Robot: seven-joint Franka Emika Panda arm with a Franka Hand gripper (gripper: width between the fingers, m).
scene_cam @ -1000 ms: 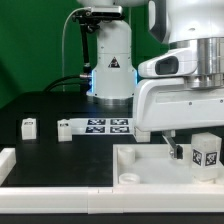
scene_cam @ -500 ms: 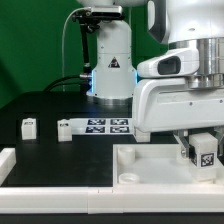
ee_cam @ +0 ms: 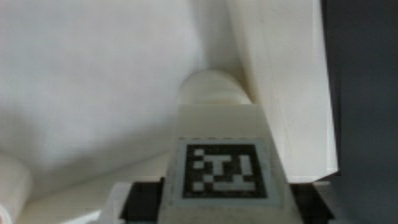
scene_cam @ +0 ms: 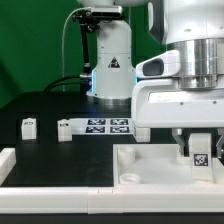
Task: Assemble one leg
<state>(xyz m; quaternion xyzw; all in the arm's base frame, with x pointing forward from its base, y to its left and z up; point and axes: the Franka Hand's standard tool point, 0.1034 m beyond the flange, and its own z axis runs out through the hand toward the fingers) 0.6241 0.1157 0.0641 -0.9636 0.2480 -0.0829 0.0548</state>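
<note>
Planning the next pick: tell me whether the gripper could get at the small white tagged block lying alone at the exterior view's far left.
Probably not yet: the gripper appears shut on a leg; the small white tagged block itself lies unobstructed.

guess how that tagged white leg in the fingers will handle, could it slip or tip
The leg looks like a rigid, chunky block, so it should stay stiff under the gripper. Its smooth white faces could be somewhat slippery. Held by the gripper on the panel, its narrow upright shape might tip if nudged.

exterior: low, table-level, wide | wrist: close on leg (ee_cam: 221,150) | shared: leg
</note>
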